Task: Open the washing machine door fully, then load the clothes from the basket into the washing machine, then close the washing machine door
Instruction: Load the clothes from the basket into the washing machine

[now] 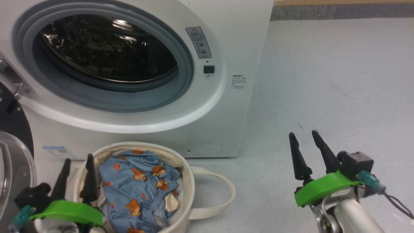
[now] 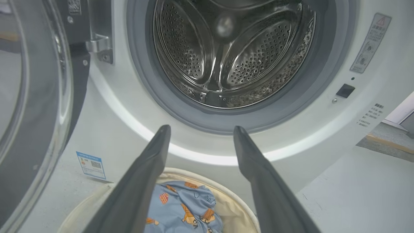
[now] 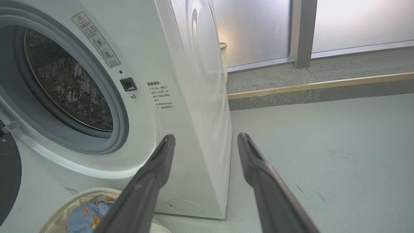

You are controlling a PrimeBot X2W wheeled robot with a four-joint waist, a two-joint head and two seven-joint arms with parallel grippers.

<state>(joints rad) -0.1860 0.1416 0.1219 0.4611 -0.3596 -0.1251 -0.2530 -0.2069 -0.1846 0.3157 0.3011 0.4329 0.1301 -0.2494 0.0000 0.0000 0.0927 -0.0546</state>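
Note:
The white washing machine (image 1: 226,38) stands with its steel drum (image 2: 233,51) exposed. Its door (image 1: 13,155) is swung out to the left, the black rim and clear glass bowl (image 2: 35,97) showing at the left edge. In front of it sits the cream basket (image 1: 189,184) holding light-blue clothes (image 1: 139,184) printed with orange bears. My left gripper (image 1: 77,160) is open at the basket's left rim, fingers pointing toward the machine. My right gripper (image 1: 304,136) is open over the bare floor to the right, nothing between its fingers.
Pale grey floor (image 1: 323,81) stretches to the right of the machine. A raised step with a wooden edge (image 3: 317,85) and frosted panels lie behind. The basket's loop handle (image 1: 223,194) lies on the floor to its right.

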